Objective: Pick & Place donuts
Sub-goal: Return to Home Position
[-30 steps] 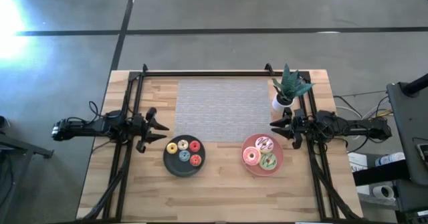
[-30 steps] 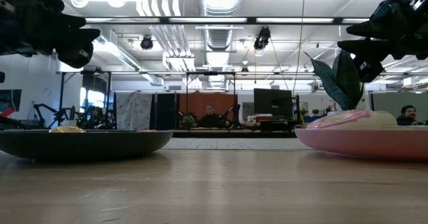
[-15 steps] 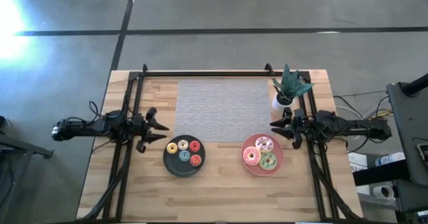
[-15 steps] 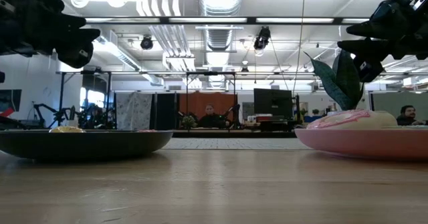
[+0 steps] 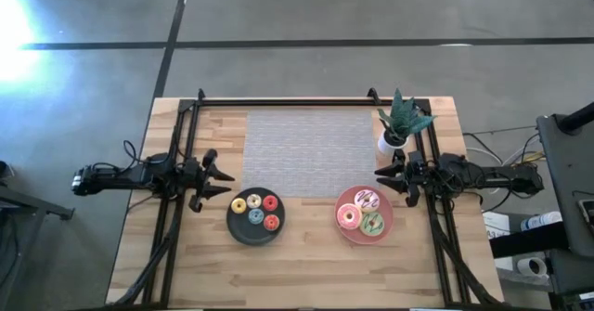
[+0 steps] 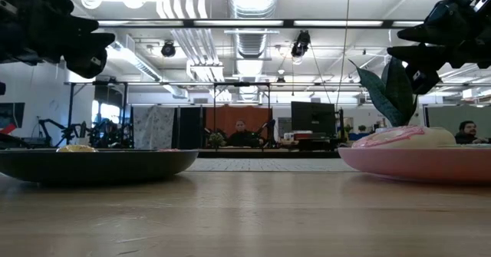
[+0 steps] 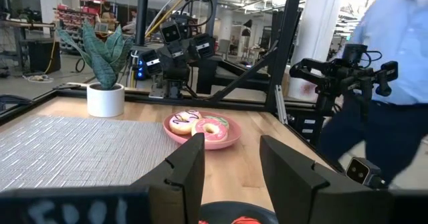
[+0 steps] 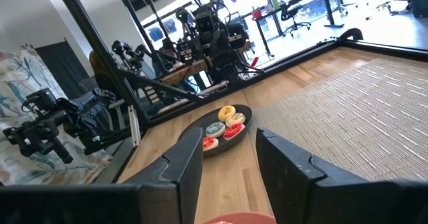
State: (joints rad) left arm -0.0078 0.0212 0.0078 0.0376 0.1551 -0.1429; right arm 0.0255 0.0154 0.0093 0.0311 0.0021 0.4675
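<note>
Three larger donuts lie on the round pink plate (image 5: 353,232): a pink-white sprinkled one (image 5: 368,200), a pink-orange one (image 5: 349,218) and a green one (image 5: 373,224). Several tiny donuts, yellow (image 5: 238,205), orange-red (image 5: 270,222) and blue (image 5: 255,216), lie on the round dark plate (image 5: 237,231). My left gripper (image 5: 225,182) hovers open above the table, just left of the dark plate. My right gripper (image 5: 379,177) hovers open above the pink plate's far right rim. Neither touches anything.
A grey woven mat (image 5: 310,151) covers the far middle of the table. A potted plant in a white pot (image 5: 396,140) stands at the far right, close to my right gripper. A black frame (image 5: 278,100) borders the table. A person (image 7: 388,63) stands beyond the table's right side.
</note>
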